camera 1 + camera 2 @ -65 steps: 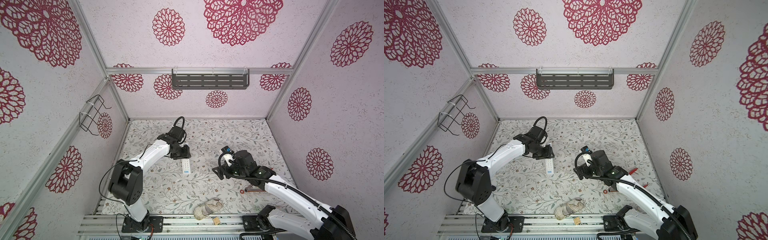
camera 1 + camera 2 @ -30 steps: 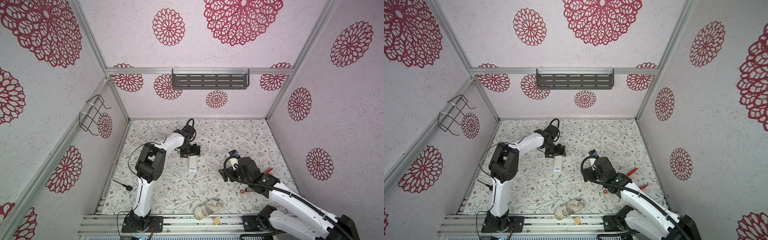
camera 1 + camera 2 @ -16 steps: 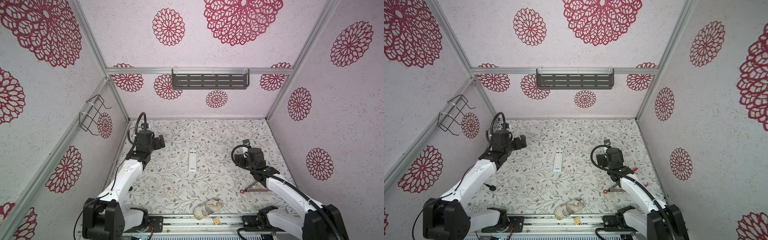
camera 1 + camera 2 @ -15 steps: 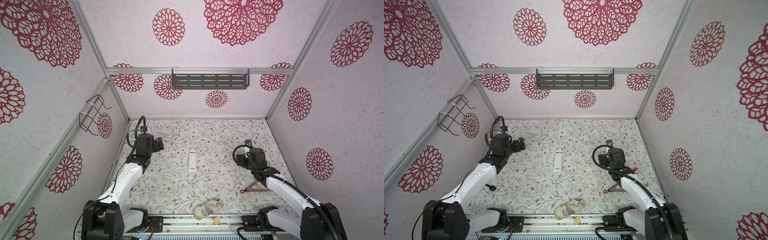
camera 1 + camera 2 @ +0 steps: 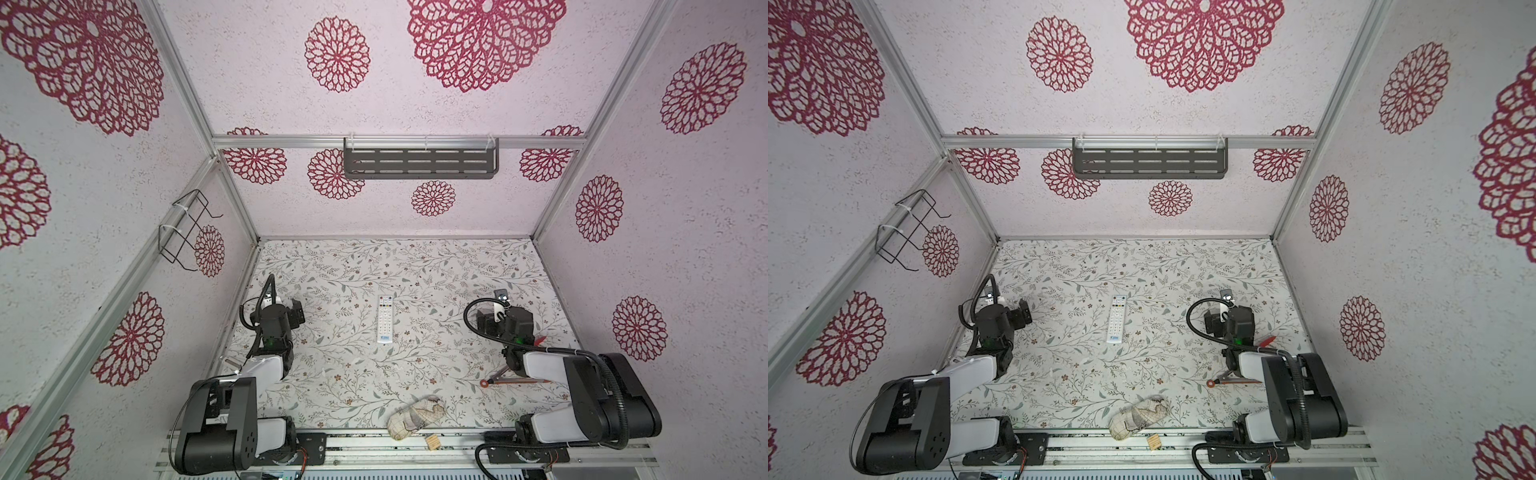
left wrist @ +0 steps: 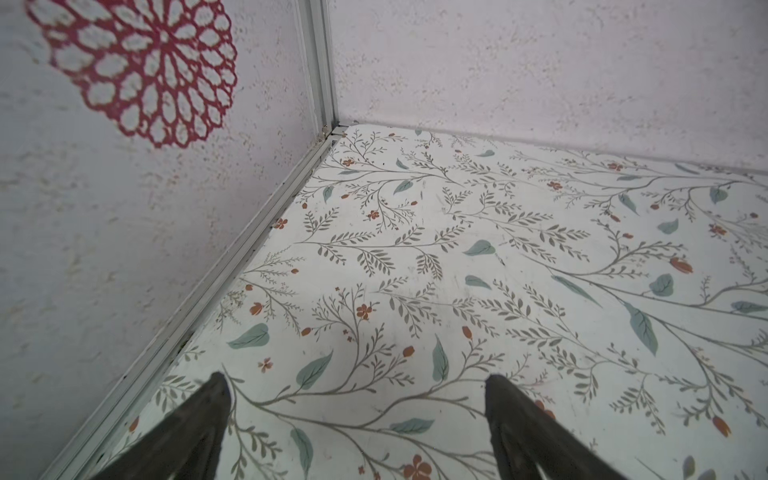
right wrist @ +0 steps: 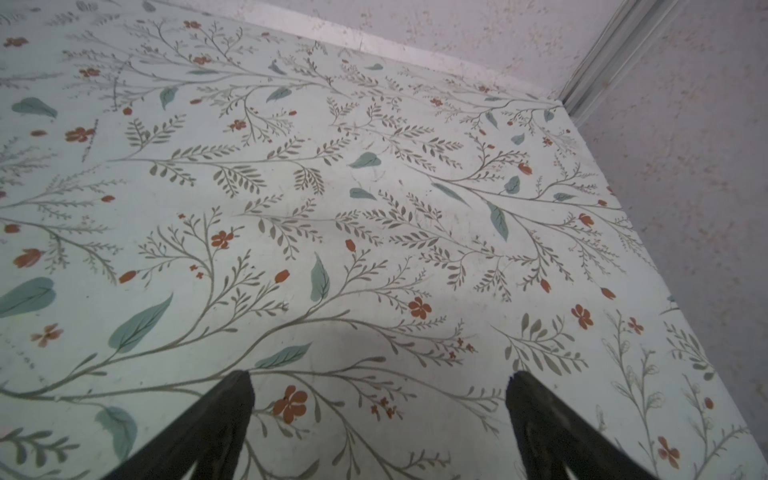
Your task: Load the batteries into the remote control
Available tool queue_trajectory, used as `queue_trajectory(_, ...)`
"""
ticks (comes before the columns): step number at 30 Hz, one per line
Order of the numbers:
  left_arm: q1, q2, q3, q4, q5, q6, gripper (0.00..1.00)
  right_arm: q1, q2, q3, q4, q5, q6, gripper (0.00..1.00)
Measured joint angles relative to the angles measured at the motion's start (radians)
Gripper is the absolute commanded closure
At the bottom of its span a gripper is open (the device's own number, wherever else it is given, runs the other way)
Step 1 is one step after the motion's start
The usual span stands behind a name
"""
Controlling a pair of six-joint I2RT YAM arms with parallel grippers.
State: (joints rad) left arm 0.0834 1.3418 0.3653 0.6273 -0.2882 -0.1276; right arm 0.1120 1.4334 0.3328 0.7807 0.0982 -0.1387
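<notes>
Remote control: the remote control (image 5: 385,319) (image 5: 1116,319) lay flat near the middle of the tabletop (image 5: 353,374), buttons facing up. Its long axis ran from front to back, and the blue logo end was nearer the arm bases.
Remote's neighbours: it sat between the two arms, well apart from both, with nothing touching it.
Left end effector: the left end effector (image 6: 353,382) was open. Its two dark fingers (image 6: 199,415) were spread wide above bare floral tabletop, with nothing between them. It pointed toward the back left corner of the enclosure.
Right end effector: the right end effector (image 7: 380,380) was also open and empty. Its fingers (image 7: 216,415) were held wide over bare tabletop and faced the back right corner.
Arms: in both top views each arm was folded back over its own side of the tabletop.
Ring-ended tool: a red-brown ring-ended tool (image 5: 511,380) (image 5: 1225,380) lay on the tabletop beside the right arm, partly hidden by it. Its ring end pointed toward the middle.
Cloth bundle: a beige patterned cloth bundle (image 5: 415,415) (image 5: 1138,411) rested at the front edge of the tabletop, well apart from the remote control.
Small tan block: a small tan block (image 5: 432,441) sat on the front rail just beside the bundle.
</notes>
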Motion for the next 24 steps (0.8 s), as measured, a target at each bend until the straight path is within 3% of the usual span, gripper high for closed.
queue_trajectory(7, 0.021, 0.199, -0.035, 0.318, 0.078, 0.0, 0.02, -0.031, 0.008, -0.008, 0.116, -0.06, 0.011, 0.01)
queue_trajectory(12, 0.021, 0.221, -0.017, 0.319, 0.027, -0.021, 0.02, -0.099, 0.068, -0.105, 0.338, -0.089, 0.063, 0.01)
queue_trajectory(24, 0.015, 0.221, 0.025, 0.317, -0.056, -0.034, 0.02, -0.113, 0.111, -0.094, 0.372, 0.037, 0.149, 0.01)
